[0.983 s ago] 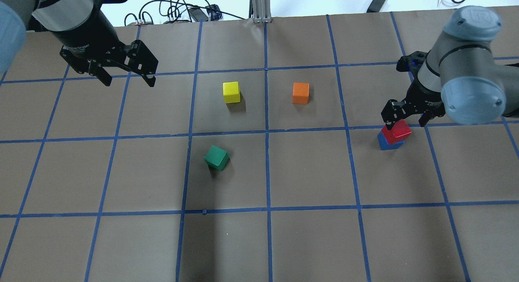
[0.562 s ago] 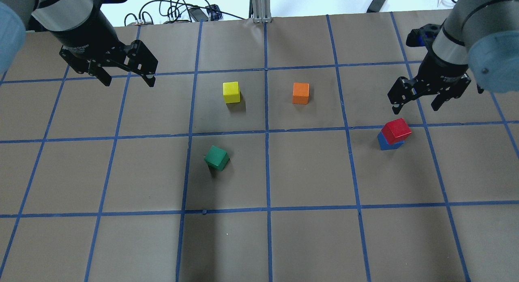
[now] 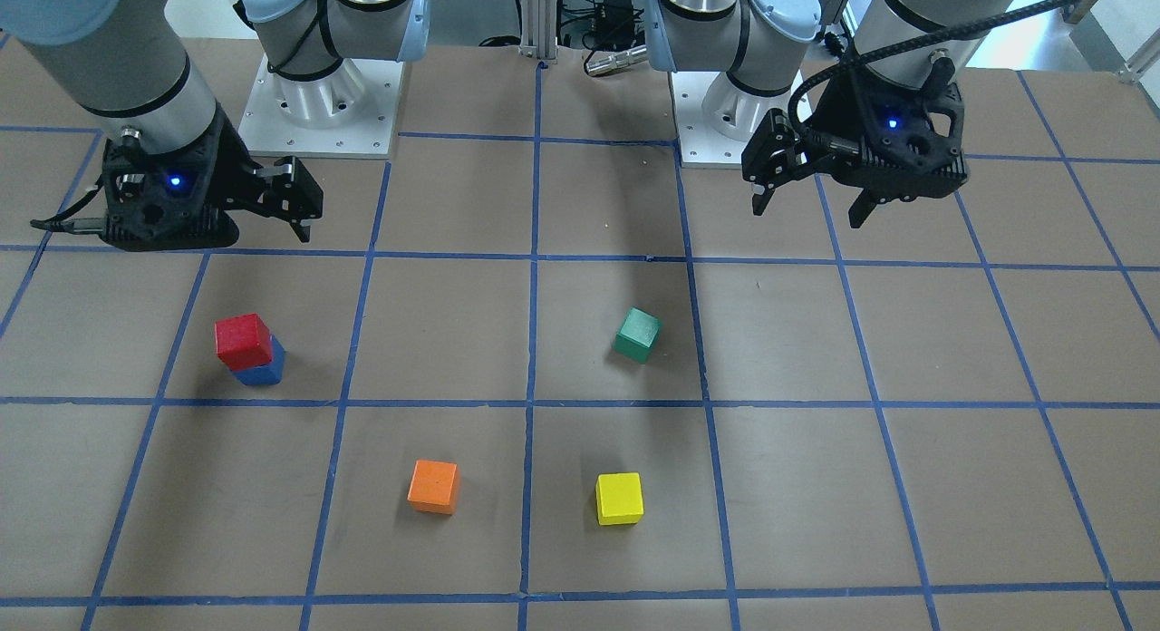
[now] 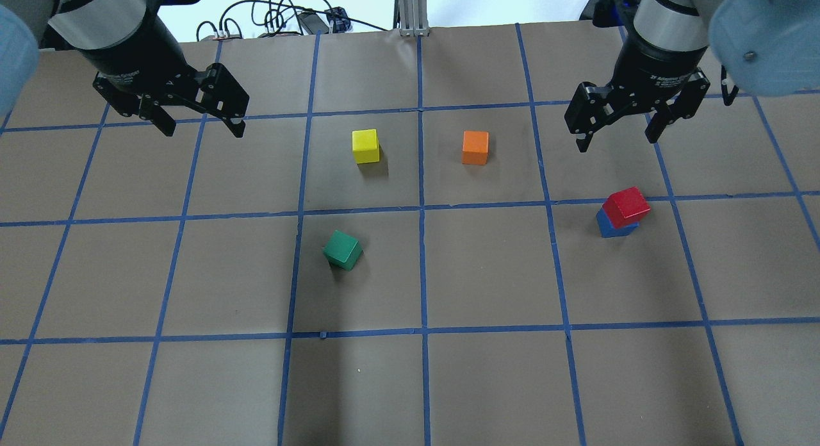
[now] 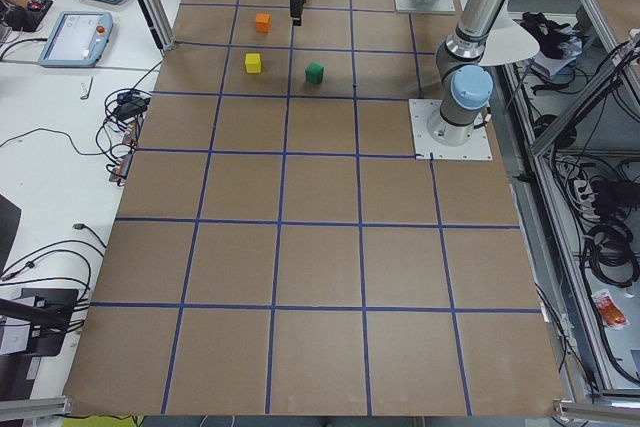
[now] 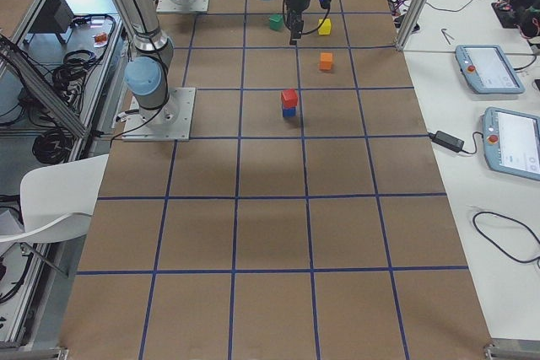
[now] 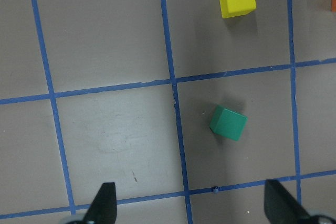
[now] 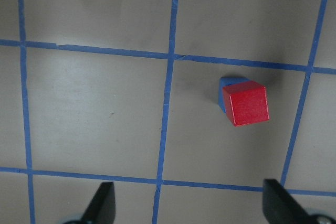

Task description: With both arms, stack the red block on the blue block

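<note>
Count on the counter (image 4: 487, 273): five cubes, one of each colour.

- The red block (image 4: 626, 206) sits on top of the blue block (image 4: 607, 228). It is turned slightly askew, so a blue edge and corner show beneath it. The stack stands on the robot's right side, just inside a taped square.
- The green cube (image 4: 343, 250), yellow cube (image 4: 366, 145) and orange cube (image 4: 475, 147) each stand alone, well apart.

Two arms, two claws.

- The right claw (image 4: 616, 143) is spread and holds nothing, raised clear of the stack and apart from it.
- The left claw (image 4: 204, 131) is also spread and empty, far over on the left.

Writing: white lettering (image 4: 666, 79) on the right wrist collar is too small to read. No other labels are legible.
</note>
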{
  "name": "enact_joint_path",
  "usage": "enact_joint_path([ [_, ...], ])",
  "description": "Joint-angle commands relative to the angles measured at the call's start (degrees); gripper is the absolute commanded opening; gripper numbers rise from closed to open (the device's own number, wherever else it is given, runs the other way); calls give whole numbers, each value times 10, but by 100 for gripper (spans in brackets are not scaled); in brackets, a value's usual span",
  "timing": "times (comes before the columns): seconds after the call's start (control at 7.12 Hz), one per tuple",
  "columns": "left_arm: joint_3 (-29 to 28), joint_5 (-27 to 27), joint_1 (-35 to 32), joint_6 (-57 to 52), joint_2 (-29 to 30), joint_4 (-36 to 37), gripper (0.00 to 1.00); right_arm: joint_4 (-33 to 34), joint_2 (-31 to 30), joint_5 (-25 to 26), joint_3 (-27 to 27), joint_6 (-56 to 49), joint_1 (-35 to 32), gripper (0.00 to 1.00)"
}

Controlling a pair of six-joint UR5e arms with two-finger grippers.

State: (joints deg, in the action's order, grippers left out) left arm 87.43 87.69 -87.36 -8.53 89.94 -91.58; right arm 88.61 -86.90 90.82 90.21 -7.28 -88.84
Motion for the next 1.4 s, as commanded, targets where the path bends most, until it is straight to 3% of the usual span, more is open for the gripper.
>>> enact_joint_path([
  [0.0,0,0,0,0,0,0,100,-2,-12,2,-3,2,-24,100],
  [0.56,-1,31,0,-1,-7,-6,100,-2,-24,-1,-11,2,-24,100],
  [1.26,-2,28,0,0,-6,-4,100,-2,-26,-2,-11,2,-23,100],
])
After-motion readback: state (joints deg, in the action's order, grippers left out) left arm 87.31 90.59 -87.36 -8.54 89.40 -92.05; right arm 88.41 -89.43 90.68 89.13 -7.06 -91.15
